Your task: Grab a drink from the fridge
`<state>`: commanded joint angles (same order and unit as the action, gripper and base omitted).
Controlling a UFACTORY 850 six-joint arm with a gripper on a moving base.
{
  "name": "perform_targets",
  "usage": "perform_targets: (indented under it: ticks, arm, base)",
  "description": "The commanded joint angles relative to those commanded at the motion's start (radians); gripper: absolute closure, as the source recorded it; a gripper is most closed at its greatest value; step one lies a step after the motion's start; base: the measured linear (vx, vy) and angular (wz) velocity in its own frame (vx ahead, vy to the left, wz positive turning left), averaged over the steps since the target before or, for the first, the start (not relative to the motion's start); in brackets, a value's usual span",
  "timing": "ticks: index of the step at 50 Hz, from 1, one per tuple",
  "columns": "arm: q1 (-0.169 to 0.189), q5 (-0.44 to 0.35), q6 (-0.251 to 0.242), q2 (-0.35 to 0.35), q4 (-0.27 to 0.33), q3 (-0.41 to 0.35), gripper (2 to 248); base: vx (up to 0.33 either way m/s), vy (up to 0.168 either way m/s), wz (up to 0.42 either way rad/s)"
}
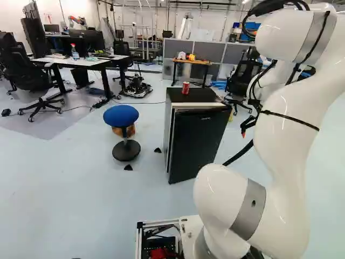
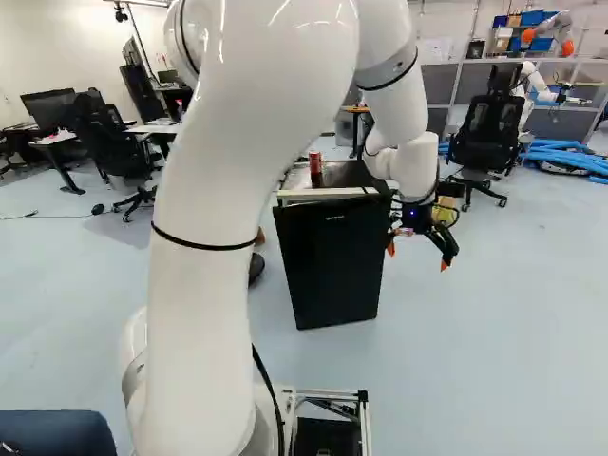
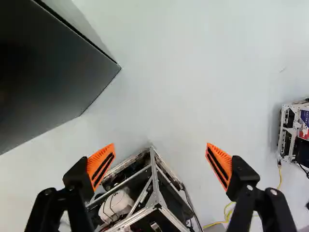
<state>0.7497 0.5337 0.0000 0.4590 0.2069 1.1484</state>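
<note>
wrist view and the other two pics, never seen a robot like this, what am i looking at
The machine is one white robot arm. Two pictures come from cameras behind it, one to its left and one to its right. The third is from its wrist, looking along the gripper, whose two orange-padded fingers stand wide apart, holding nothing. Ahead is a small black fridge with a red can standing on top. The right base view shows the gripper beside the fridge.

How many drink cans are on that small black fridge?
1: a red can, standing on top of the fridge, toward the back. Any inside would be hidden by the shut door.
</note>
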Motion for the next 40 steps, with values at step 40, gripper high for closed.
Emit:
perform_targets:
  ticks: [40]
  arm:
    - [-0.042,-0.328,0.0,-0.166,0.0,-0.222,3]
  base:
    - [0.0,0.0,0.0]
